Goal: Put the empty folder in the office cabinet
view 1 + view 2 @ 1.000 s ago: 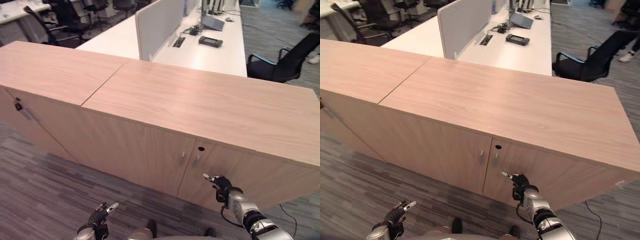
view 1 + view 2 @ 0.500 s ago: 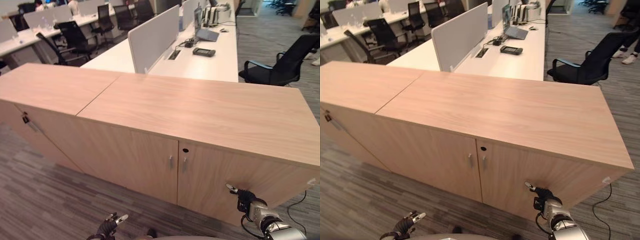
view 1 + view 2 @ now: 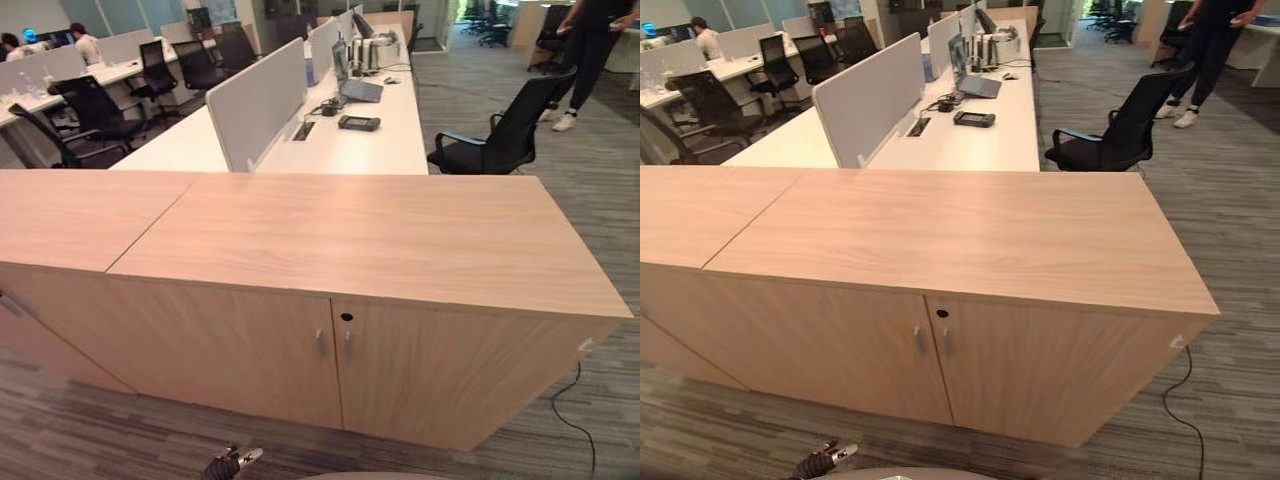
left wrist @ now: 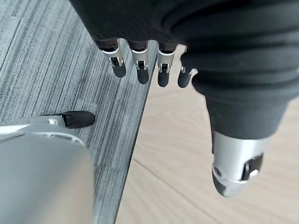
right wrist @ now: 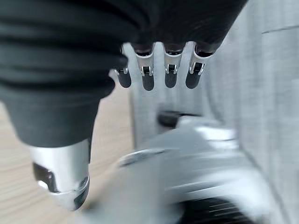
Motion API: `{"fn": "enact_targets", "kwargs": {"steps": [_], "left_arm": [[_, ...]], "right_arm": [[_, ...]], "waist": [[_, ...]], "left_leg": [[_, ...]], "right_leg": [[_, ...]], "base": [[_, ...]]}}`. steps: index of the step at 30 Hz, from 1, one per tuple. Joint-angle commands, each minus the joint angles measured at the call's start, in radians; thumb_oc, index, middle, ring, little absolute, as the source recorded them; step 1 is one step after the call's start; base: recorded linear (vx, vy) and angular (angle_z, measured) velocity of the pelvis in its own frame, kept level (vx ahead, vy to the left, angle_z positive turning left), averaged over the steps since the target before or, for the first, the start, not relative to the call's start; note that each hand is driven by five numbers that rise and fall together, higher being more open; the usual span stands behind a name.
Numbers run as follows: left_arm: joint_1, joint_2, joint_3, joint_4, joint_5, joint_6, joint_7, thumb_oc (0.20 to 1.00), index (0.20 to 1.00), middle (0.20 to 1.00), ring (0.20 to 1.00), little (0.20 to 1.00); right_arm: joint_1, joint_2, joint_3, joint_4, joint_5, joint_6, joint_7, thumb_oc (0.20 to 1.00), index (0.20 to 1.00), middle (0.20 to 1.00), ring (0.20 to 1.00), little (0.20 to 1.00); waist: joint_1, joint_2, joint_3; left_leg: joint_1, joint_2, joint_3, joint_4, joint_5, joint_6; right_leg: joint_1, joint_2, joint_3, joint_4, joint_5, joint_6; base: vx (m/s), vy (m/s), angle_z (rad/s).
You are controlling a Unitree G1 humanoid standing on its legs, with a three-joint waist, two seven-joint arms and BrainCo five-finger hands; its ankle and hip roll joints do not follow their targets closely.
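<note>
The left hand (image 4: 187,42) hangs low with its fingers (image 4: 140,70) loose and holding nothing. The right hand (image 5: 154,37) is loose and holds nothing too. Past the fingers stands the office cabinet (image 3: 330,250), its doors (image 3: 250,345) closed.

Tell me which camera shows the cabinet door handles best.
The left eye view: both handles sit near centre on the closed cabinet doors. The right eye view shows the same from slightly aside; the wrist views show fingers, carpet and some plain wood, but no handles.
</note>
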Motion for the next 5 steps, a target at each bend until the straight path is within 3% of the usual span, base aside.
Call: {"fn": "enact_targets", "kwargs": {"steps": [1, 5], "left_arm": [[-0.093, 0.003, 0.005, 0.026, 0.044, -0.030, 0.007, 1.000, 1.000, 1.000, 1.000, 1.000], [-0.107, 0.000, 0.004, 0.054, 0.056, -0.031, 0.011, 1.000, 1.000, 1.000, 1.000, 1.000]], "right_arm": [[-0.141, 0.004, 0.022, 0.052, -0.083, -0.013, 0.015, 1.000, 1.000, 1.000, 1.000, 1.000], [-0.150, -0.003, 0.023, 0.056, -0.093, -0.010, 0.011, 1.000, 1.000, 1.000, 1.000, 1.000]], "waist": [[0.001, -0.008, 0.078], [-0.010, -0.013, 0.077]], "left_leg": [[0.039, 0.003, -0.019, 0.013, -0.062, -0.016], [0.048, 0.004, 0.006, 0.013, -0.067, -0.015]], "right_leg": [[0.090, -0.032, -0.006, 0.013, -0.071, 0.039], [0.076, -0.030, 0.016, 0.009, -0.061, 0.041]], "base": [[-0.01, 0.003, -0.42], [0.00, 0.004, -0.18]]}}
